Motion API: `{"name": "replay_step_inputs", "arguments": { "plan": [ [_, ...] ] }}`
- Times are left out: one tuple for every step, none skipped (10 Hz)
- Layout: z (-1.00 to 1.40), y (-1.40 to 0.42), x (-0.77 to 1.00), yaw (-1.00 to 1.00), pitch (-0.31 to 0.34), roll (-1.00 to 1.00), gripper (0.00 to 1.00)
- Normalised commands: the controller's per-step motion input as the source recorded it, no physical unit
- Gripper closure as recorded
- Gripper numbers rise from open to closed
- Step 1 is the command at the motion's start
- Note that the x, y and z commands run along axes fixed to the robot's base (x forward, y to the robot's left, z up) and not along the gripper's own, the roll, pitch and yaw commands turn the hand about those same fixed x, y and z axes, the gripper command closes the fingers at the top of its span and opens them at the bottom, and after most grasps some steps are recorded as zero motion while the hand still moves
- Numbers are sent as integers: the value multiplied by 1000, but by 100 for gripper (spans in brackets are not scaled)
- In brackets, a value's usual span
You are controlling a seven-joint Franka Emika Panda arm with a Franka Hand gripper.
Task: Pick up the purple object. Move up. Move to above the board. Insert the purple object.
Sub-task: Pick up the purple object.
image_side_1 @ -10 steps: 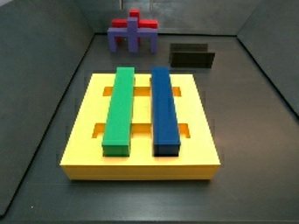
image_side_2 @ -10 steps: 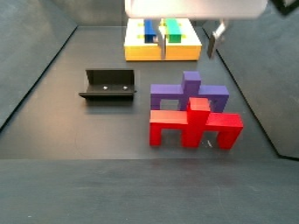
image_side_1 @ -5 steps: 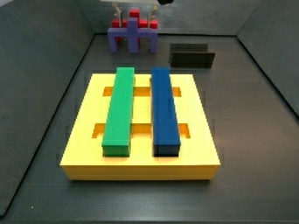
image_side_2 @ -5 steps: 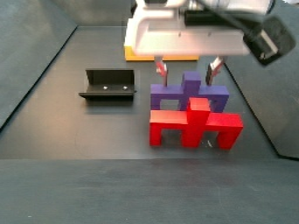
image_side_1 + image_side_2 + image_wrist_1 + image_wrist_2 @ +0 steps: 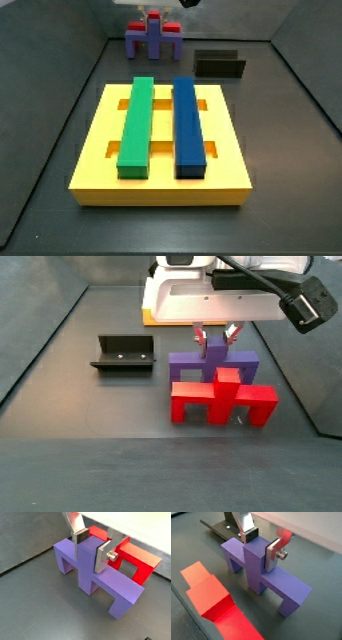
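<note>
Red piece (image 5: 222,400): stands on the bench just in front of the purple object (image 5: 93,574).
Purple object: on the bench, well apart from the board (image 5: 163,145).
Gripper (image 5: 259,546): its two plates straddle the purple object's stem, pads seemingly touching it, likely to lift by that narrow part.
Board: slots open, awaiting insertion.

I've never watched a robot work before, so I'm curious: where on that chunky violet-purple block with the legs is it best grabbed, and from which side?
Best by its central upright stem, from straight above. The violet-purple blocky piece stands on its legs, so the narrow stem sticks up between the gripper and its flat silver fingers, which flank its two flat sides. The crossbar looks too wide, and the red piece crowds one side.
</note>
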Motion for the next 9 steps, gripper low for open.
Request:
{"name": "replay_step_inputs", "arguments": {
  "plan": [
    [0, 0, 0, 0, 0, 0, 100],
    [0, 0, 0, 0, 0, 0, 100],
    [0, 0, 0, 0, 0, 0, 100],
    [0, 0, 0, 0, 0, 0, 100],
    [0, 0, 0, 0, 0, 0, 100],
    [0, 0, 0, 0, 0, 0, 100],
    [0, 0, 0, 0, 0, 0, 100],
    [0, 0, 0, 0, 0, 0, 100],
    [0, 0, 0, 0, 0, 0, 100]
  ]
}}
